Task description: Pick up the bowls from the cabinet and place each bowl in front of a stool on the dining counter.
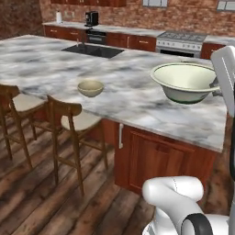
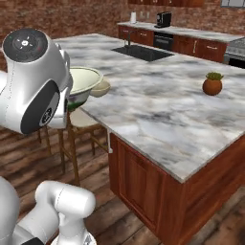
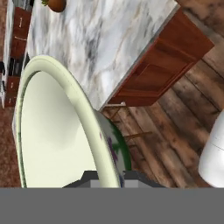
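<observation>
My gripper (image 3: 108, 177) is shut on the rim of the whitish pale-green bowl (image 1: 183, 80), whose dark green foot shows underneath. The bowl hangs slightly tilted in the air over the near right part of the dining counter (image 1: 128, 101). In the hand view the bowl (image 3: 57, 131) rises large between the fingertips (image 3: 89, 178). From the right base view the arm partly hides this bowl (image 2: 86, 81). The tan bowl (image 1: 90, 87) rests on the marble in front of a wooden stool (image 1: 69, 120). The cabinet is below the counter.
A second stool (image 1: 18, 103) stands further left. A black inset sink (image 1: 94, 50) lies at the island's far side and a small potted plant (image 2: 212, 83) on its right part. Stove and brick wall are behind.
</observation>
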### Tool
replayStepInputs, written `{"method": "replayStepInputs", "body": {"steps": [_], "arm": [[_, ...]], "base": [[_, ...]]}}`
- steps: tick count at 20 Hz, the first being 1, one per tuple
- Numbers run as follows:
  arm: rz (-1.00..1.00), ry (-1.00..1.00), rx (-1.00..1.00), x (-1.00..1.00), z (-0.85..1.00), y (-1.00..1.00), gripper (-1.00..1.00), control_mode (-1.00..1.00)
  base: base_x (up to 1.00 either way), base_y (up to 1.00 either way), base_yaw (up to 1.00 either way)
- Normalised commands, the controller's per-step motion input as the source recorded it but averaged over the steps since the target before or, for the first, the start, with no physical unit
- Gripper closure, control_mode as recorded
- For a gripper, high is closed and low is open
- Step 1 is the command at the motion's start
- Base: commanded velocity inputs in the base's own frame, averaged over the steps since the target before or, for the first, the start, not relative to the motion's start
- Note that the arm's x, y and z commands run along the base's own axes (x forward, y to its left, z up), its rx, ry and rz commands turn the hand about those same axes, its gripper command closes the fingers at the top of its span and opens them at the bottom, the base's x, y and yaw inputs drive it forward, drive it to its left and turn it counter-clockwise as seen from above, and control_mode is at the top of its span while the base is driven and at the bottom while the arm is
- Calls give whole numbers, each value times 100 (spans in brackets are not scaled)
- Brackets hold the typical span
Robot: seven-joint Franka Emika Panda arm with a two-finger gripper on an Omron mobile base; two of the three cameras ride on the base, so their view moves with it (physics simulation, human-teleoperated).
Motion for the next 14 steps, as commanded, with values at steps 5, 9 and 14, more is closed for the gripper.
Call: {"method": "replayStepInputs", "body": {"steps": [5,9,14], "arm": [[0,0,0,0,0,0,100,100],[0,0,0,0,0,0,100,100],[0,0,0,0,0,0,100,100]], "base": [[22,100,-56],[5,100,-58],[0,100,-58]]}}
